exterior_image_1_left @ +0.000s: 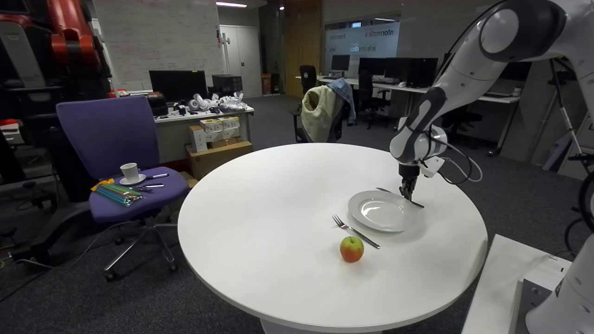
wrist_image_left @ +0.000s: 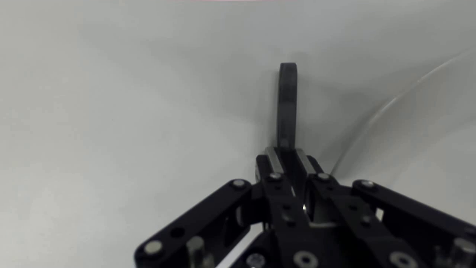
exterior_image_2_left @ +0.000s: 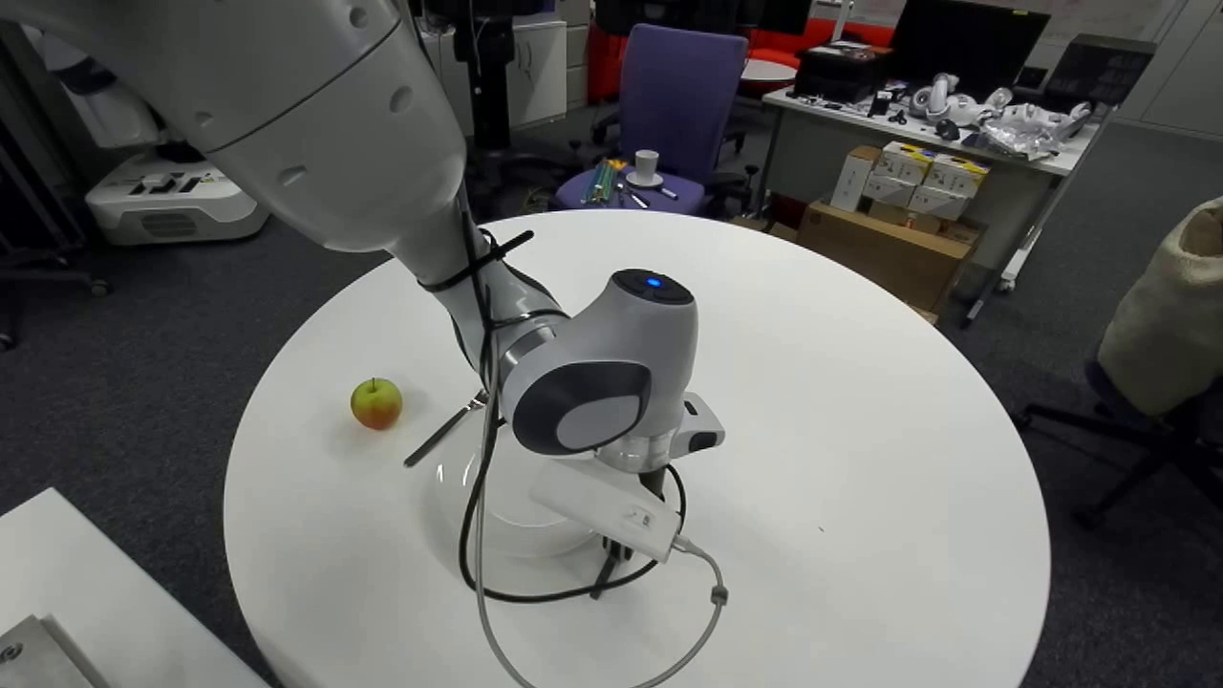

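Note:
My gripper (wrist_image_left: 285, 152) is shut on a slim dark knife (wrist_image_left: 287, 100), whose handle end sticks out straight ahead between the fingertips in the wrist view. In an exterior view the knife (exterior_image_1_left: 417, 204) lies alongside the far rim of a white plate (exterior_image_1_left: 383, 211), and its other end peeks out behind that rim. The gripper (exterior_image_1_left: 407, 197) points down at it, close to the tabletop. Whether the knife touches the table cannot be told. A silver fork (exterior_image_1_left: 358, 233) lies across the plate from the knife. Beside the fork sits a red-green apple (exterior_image_1_left: 351, 249).
Everything rests on a round white table (exterior_image_1_left: 260, 208). Loose cables (exterior_image_2_left: 478, 535) hang from the wrist over the plate. A purple chair (exterior_image_1_left: 111, 134) holds a white cup (exterior_image_1_left: 130, 172) and packaged pens. A side table (exterior_image_1_left: 510, 273) stands by the arm's base.

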{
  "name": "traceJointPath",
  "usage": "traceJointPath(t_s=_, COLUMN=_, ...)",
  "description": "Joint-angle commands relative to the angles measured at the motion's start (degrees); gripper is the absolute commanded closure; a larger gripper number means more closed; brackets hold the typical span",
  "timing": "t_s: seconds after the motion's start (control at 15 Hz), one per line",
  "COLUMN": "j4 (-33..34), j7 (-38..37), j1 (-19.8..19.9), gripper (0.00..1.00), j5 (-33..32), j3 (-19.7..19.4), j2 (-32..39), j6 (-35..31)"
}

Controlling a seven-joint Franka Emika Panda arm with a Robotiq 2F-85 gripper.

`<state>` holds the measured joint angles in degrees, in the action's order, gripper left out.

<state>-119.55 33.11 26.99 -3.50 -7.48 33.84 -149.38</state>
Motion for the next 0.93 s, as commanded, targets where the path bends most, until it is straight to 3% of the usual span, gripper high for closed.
traceJointPath(t_s=0.0, j4=0.8, j7=2.1, j1=1.7, gripper=0.97, j5=0.5, j3=1.2, j2=0.5, j6=-1.4)
traceJointPath(t_s=0.87, j4=1.2, j7=1.8, j1=1.1, gripper=0.97, j5=0.1, j3=1.5, j2=0.2, j6=-1.1)
